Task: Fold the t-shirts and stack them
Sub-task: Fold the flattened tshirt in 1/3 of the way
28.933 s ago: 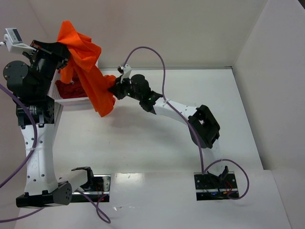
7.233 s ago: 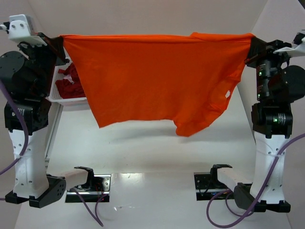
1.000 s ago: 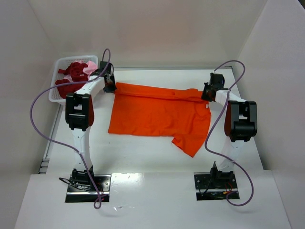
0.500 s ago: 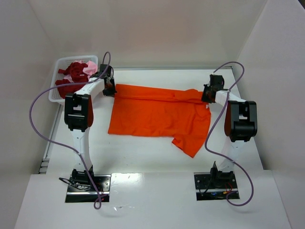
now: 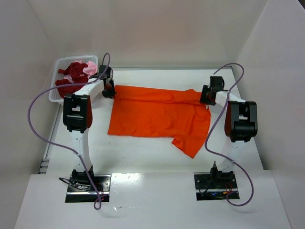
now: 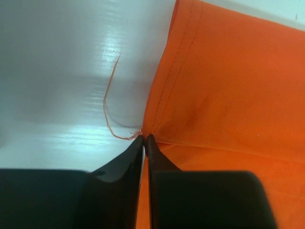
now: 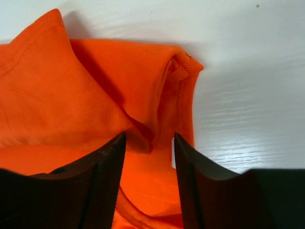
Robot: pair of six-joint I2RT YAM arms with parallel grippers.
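- While the overhead view shows the left gripper (image 5: 108, 89) only as a dark shape at the far-left corner of the orange shirt (image 5: 157, 112), its wrist view shows the jaws nearly closed with a sliver of orange cloth between them, starting to let go of the hemmed corner
- That wrist view also shows a loose orange thread (image 6: 108, 102) curling off the corner onto the table (image 6: 57, 71); from overhead it is too fine to see
- The right gripper (image 7: 147, 143) looks much the same from above, but its wrist view shows the fingers (image 7: 102, 167) spread apart and released, straddling a bunched fold of the shirt beside a stitched edge
- Both arms reach well forward from their bases at the near edge, the left arm (image 5: 76, 112) and the right arm (image 5: 240, 119) each with the wrist brought low to the table at a far corner of the shirt
- The orange shirt lies spread mostly flat between the arms, its far edge running from one gripper to the other, with one flap sticking out toward the near right
- Only the overhead view shows the basket (image 5: 52, 93) at the far left, just beside the left gripper, holding a crumpled red shirt (image 5: 74, 71) and a pink shirt (image 5: 89, 66)
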